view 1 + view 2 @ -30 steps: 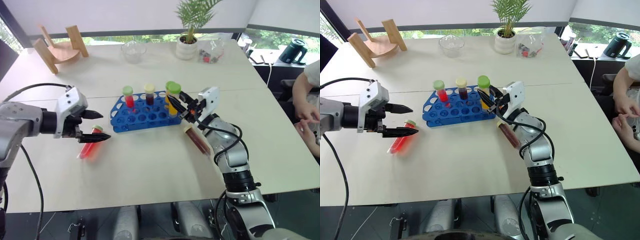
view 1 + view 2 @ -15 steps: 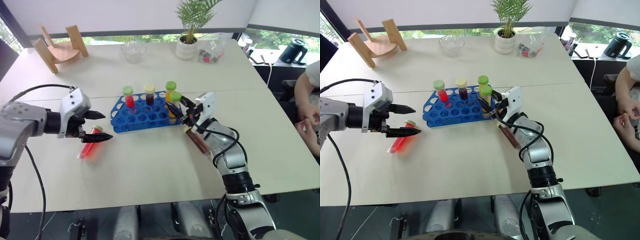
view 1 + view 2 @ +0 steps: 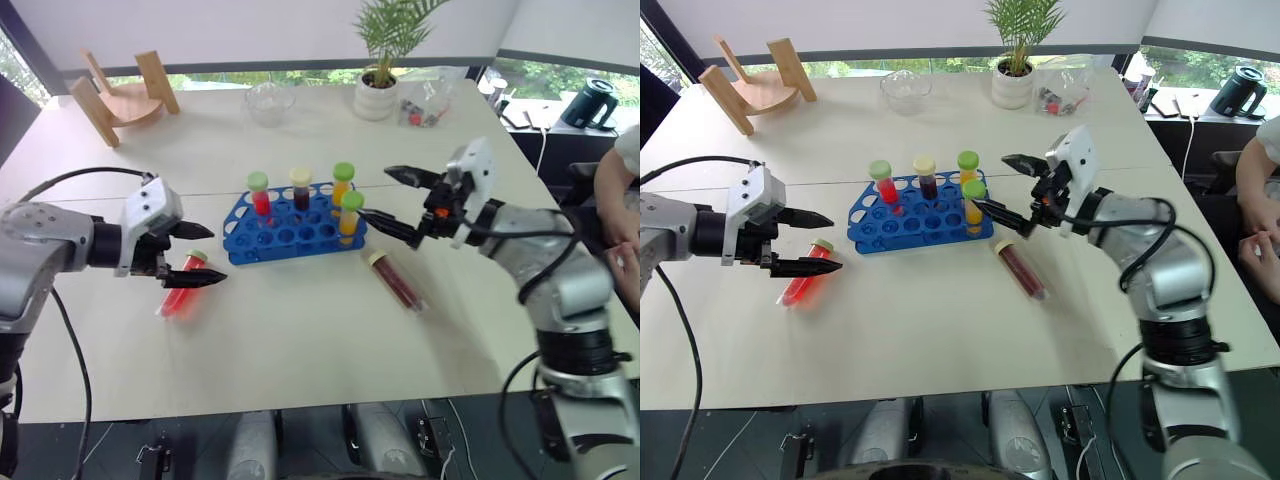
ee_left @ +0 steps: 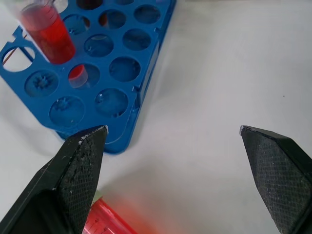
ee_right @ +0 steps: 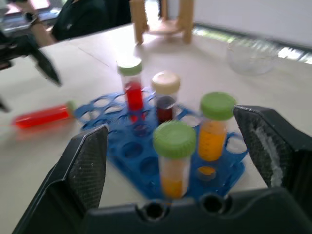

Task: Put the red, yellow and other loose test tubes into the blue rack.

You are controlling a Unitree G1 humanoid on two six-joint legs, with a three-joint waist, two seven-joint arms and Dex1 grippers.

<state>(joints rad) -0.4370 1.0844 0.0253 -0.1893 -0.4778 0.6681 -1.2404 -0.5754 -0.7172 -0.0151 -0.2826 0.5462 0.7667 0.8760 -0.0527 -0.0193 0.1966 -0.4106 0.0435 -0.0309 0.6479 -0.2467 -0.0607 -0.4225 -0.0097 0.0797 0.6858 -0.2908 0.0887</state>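
Observation:
The blue rack (image 3: pixel 285 236) stands mid-table with several tubes upright in it: a red one (image 3: pixel 259 193), a dark one (image 3: pixel 300 186) and two yellow ones with green caps (image 3: pixel 349 214). A loose red tube (image 3: pixel 182 290) lies on the table left of the rack. My left gripper (image 3: pixel 195 254) hovers open just above it, its fingers (image 4: pixel 80 170) straddling the tube's end. A loose dark-red tube (image 3: pixel 397 281) lies right of the rack. My right gripper (image 3: pixel 392 200) is open and empty, raised off the rack's right end.
A wooden stand (image 3: pixel 118 93), a glass bowl (image 3: pixel 267 101), a potted plant (image 3: pixel 377 80) and a clear bag (image 3: pixel 428 100) sit along the far side. A person's arm (image 3: pixel 608 195) is at the right edge, beside a black kettle (image 3: pixel 587 101).
My right gripper let go of the green-capped yellow tube, which now stands in the rack, then opened and drew back up and to the right. The left gripper stayed put.

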